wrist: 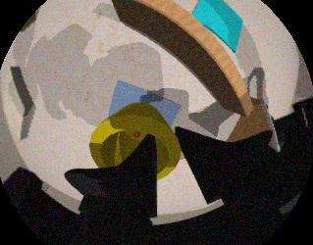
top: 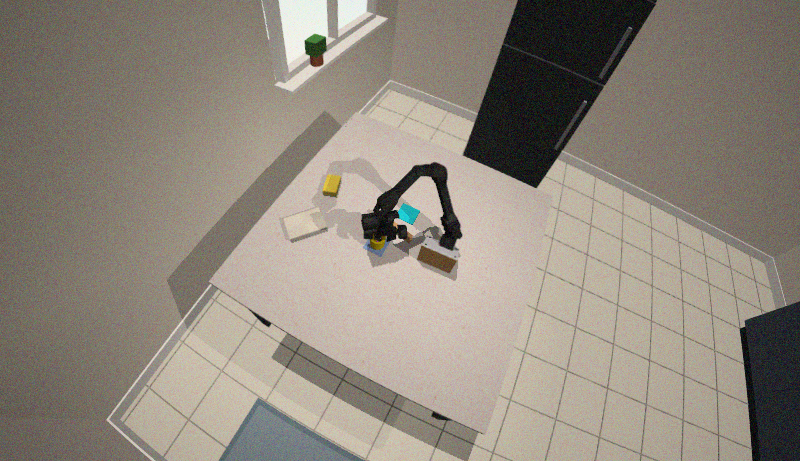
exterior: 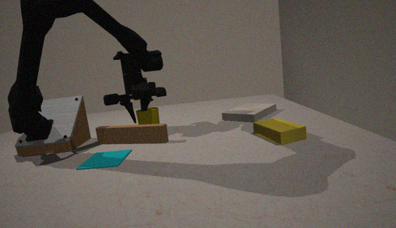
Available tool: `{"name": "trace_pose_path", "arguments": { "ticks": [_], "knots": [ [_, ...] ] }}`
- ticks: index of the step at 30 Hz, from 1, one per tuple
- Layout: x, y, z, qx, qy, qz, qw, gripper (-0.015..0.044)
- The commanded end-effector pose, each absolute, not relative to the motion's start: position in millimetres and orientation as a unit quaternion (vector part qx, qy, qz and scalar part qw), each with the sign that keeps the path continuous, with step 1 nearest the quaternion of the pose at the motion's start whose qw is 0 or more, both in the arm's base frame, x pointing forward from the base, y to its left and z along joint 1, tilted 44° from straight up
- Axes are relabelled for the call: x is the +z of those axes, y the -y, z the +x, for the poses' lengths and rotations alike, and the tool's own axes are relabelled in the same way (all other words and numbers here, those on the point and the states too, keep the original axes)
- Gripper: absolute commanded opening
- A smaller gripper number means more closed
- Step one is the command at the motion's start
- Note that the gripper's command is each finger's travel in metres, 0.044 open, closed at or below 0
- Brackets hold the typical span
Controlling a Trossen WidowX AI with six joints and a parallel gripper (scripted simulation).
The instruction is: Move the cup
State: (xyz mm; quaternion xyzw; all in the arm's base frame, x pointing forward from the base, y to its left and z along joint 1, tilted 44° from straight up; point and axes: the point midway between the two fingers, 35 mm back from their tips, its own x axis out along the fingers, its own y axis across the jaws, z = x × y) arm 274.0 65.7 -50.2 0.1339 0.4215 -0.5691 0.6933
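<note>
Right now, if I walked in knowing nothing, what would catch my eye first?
Probably the black arm arching over the table, its pincer lowered onto a yellow cup behind a wooden block, one finger inside the rim and one outside. Next, the bright turquoise pad in front of the block, and the yellow box off to the right.
</note>
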Motion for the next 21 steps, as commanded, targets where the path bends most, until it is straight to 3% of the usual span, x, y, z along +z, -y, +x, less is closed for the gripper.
{"name": "trace_pose_path", "arguments": {
  "ticks": [1, 14, 21],
  "knots": [
    [-50.1, -65.9, 274.1, -0.569, -0.421, 0.134, 0.693, 0.0087],
    [-50.1, -65.9, 274.1, -0.569, -0.421, 0.134, 0.693, 0.0000],
    [-40.4, -76.2, 275.6, -0.569, -0.422, 0.134, 0.693, 0.0000]
  ]
}}
